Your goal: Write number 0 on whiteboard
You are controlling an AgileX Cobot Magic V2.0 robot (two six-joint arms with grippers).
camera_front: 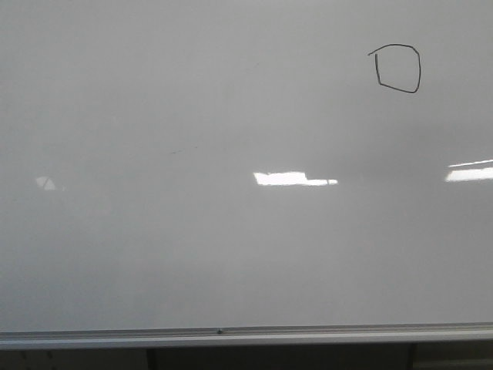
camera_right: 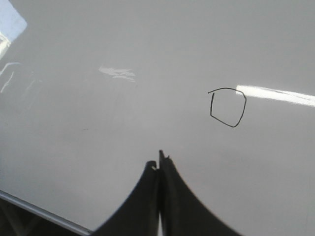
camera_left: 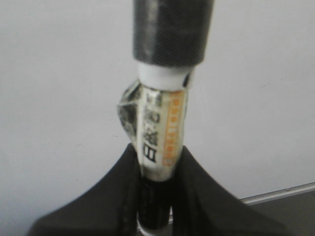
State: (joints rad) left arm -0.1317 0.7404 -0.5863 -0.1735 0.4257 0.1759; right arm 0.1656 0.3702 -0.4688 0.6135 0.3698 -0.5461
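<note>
Gripping a capped marker (camera_left: 165, 123) in the left hand (camera_left: 158, 169), fingers clamped on its labelled barrel, seen only from the left wrist. Keeping the right hand (camera_right: 160, 164) pressed together and empty, facing the whiteboard (camera_right: 123, 162). Showing the number 0 (camera_front: 398, 68) at the board's upper right in front and right-wrist views.

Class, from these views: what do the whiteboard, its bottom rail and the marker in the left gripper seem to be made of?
The whiteboard looks like a glossy coated panel: it mirrors bright ceiling lights. Its bottom rail seems brushed silver metal, probably aluminium. The marker held in the left gripper looks like white plastic with a printed label and a dark cap; the exact plastic cannot be told.
</note>
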